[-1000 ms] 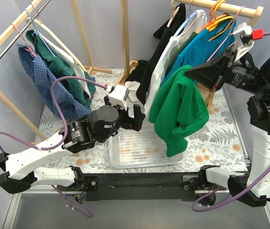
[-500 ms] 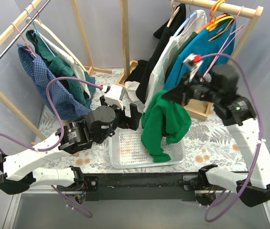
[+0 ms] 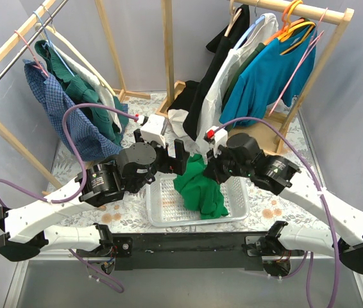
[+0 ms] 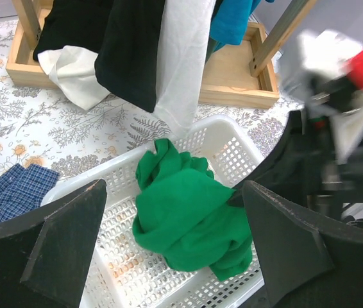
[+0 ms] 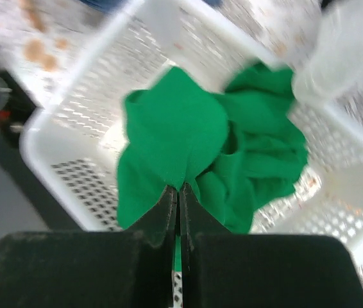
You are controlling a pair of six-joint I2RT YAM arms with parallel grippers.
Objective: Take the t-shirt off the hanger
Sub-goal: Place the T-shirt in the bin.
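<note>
Robotics lab bench, dressed up as a laundry corner. Bare grey walls (image 3: 136, 38); floral-print counter (image 3: 306, 157); wooden garment rack (image 3: 8, 48) at 10 o'clock, second rack (image 3: 335, 13) at 1 o'clock; black rail (image 3: 188, 244) carrying arm bases at 6 o'clock; loose purple cabling (image 3: 104, 105).

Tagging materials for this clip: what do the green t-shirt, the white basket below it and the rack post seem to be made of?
Green t-shirt: soft matte knit, likely cotton jersey; it crumples in loose folds.
White basket: moulded plastic, slightly glossy, with walls and floor perforated in a grid.
Rack post: probably pale unpainted wood; the grain is too fine to see.
</note>
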